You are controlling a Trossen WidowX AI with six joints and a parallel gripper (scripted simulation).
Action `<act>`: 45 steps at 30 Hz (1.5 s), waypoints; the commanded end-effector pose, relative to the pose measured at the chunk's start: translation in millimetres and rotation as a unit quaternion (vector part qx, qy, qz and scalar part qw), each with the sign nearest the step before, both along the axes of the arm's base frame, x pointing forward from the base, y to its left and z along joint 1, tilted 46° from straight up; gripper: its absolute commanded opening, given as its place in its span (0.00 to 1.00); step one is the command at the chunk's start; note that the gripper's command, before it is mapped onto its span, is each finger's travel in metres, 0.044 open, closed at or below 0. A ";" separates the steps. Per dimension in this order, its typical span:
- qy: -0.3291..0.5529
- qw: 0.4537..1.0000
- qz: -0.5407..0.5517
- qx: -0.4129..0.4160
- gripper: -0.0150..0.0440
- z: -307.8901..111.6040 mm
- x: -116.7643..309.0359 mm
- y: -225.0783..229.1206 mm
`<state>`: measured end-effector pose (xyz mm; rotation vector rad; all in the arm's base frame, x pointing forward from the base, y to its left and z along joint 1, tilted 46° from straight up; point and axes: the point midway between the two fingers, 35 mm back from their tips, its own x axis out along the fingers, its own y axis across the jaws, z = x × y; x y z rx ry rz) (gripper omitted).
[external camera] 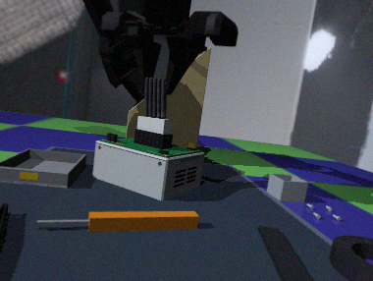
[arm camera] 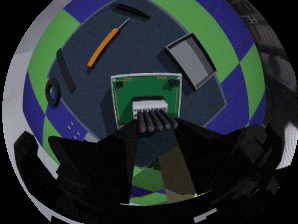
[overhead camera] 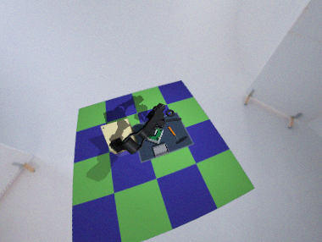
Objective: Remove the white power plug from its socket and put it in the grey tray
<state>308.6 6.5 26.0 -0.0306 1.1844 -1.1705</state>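
Gripper (external camera: 157, 93) (arm camera: 156, 123) partly open, closed on the cables (external camera: 156, 97) (arm camera: 156, 120) of the white plug (external camera: 153, 125) (arm camera: 150, 106); finger contact appears partly obscured. Plug stands upright at the black socket (external camera: 153, 139) (arm camera: 148, 98).

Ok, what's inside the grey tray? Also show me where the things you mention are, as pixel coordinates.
Nothing shows inside the grey tray (overhead camera: 160, 150) (external camera: 71, 178) (arm camera: 201, 78): the wrist view looks onto its bare floor. In the exterior view the near wall covers part of that floor.

Screwdriver shaft (external camera: 64, 223) showing dull grey metal look; its orange handle (external camera: 143, 221) (arm camera: 103, 47) appearing smooth, plastic-like. Grey tray (external camera: 71, 176) (arm camera: 194, 86) looking matt. Worktop mat (external camera: 147, 251) (arm camera: 150, 45) presenting matt, dark surface.
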 end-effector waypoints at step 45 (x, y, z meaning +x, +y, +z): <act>-0.009 1.000 0.017 0.006 0.25 -17.8 -0.6 -15.7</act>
